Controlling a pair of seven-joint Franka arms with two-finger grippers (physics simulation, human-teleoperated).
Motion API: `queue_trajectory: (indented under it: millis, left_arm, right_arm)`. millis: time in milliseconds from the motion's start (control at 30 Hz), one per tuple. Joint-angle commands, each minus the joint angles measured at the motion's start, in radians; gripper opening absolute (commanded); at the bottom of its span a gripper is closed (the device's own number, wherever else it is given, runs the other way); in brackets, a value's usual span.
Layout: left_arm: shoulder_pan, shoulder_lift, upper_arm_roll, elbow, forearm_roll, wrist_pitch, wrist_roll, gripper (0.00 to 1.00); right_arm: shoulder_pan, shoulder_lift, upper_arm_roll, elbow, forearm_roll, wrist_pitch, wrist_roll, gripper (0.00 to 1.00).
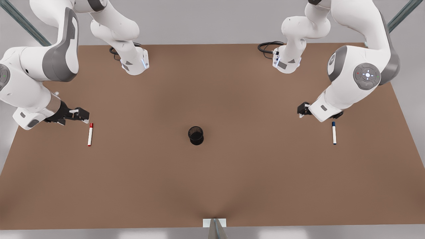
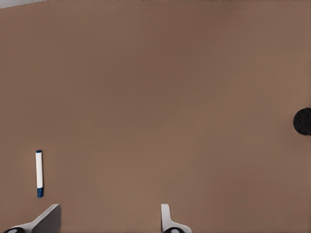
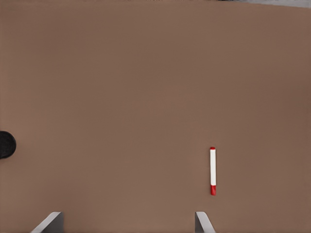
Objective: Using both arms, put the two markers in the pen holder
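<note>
The red-capped marker (image 1: 90, 134) (image 3: 213, 171) lies flat on the brown table at the front view's left. My right gripper (image 1: 81, 114) (image 3: 129, 221) hovers open just behind it, holding nothing. At the front view's right lies the blue-capped marker (image 1: 334, 132) (image 2: 39, 173), with my left gripper (image 1: 303, 109) (image 2: 108, 216) open above the table a little behind it, largely hidden by its own arm in the front view. The black mesh pen holder (image 1: 196, 135) (image 2: 302, 121) (image 3: 6, 144) stands upright mid-table between the markers.
The brown table (image 1: 212, 186) stretches wide around the holder. Both arm bases (image 1: 134, 63) (image 1: 287, 61) with black cables stand at the back edge. A small white bracket (image 1: 214, 223) sits at the front edge.
</note>
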Motion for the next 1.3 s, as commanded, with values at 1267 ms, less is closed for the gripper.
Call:
queue_trajectory:
  millis: [1267]
  left_arm:
    - [0.166,0.414,0.389,-0.471,-0.151,0.918,0.830,0.87]
  right_arm:
    - [-0.362,0.307,0.009,-0.630,-0.110,0.951,-0.166,0.84]
